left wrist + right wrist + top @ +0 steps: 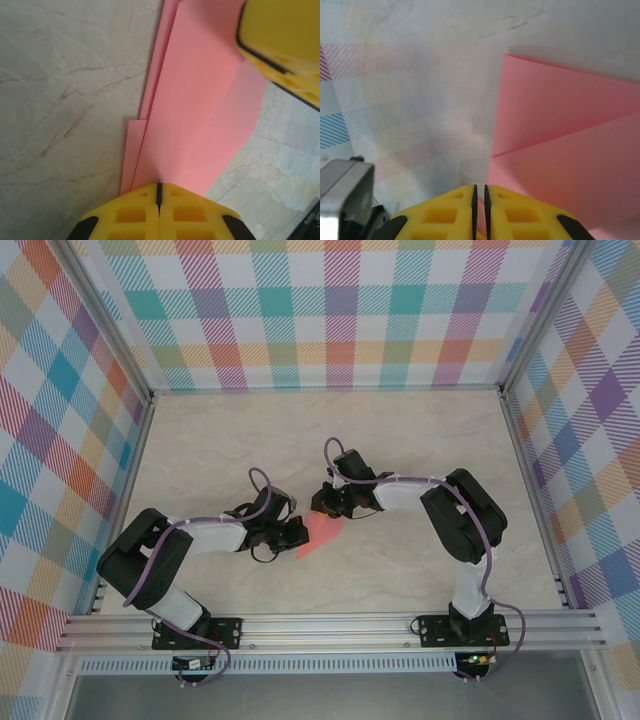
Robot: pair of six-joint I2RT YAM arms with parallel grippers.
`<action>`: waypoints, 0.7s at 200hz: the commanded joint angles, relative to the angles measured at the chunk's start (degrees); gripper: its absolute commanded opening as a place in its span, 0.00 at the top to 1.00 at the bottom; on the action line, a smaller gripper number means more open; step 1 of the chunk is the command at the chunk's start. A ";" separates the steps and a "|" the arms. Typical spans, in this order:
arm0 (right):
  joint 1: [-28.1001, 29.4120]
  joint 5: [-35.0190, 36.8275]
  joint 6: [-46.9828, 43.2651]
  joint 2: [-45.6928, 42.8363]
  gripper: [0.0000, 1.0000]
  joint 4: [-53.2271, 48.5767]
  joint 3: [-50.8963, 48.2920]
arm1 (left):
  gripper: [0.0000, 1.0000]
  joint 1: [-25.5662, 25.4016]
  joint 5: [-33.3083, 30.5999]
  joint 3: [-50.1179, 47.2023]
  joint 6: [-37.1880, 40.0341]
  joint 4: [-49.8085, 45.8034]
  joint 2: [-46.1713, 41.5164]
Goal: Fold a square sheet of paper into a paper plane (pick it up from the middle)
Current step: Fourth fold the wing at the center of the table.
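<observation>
The left hand (159, 189) was closed on the near end of the paper plane (200, 115) (pink, creased), which extended ahead of its fingertips. Beyond, the right hand (479, 190) was near the far edge, over the counter (420, 430).

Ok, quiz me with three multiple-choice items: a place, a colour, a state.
1. The salmon-pink folded paper plane lies:
A) mid-way on the marbled beige table, between the left end effector and right end effector
B) at the far edge
C) by the arm bases
2. The end effector fingers are:
A) black
B) yellow
C) white
3. The left end effector is:
A) wide open
B) off the paper
C) shut on the plane
Key: 1A, the overhead view shows it between them; 2B, both wrist views show yellow; 3C, its jaws meet with paper emerging.
</observation>
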 commanded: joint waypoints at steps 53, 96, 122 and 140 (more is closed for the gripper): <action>-0.92 5.74 -1.26 2.40 0.85 -2.55 -1.41 | 1.00 -0.17 -7.46 -3.68 1.40 -12.65 3.16; -3.98 6.45 -1.68 2.35 0.85 -2.40 -2.10 | 1.00 -0.15 -7.20 -3.76 1.53 -12.56 3.27; -6.48 6.31 -2.36 2.70 0.85 -1.78 -2.35 | 1.00 -0.17 -7.22 -3.66 1.75 -13.00 3.00; -8.34 6.06 -2.72 2.92 0.85 -1.11 -2.45 | 1.00 -0.18 -7.18 -3.85 1.67 -12.96 2.77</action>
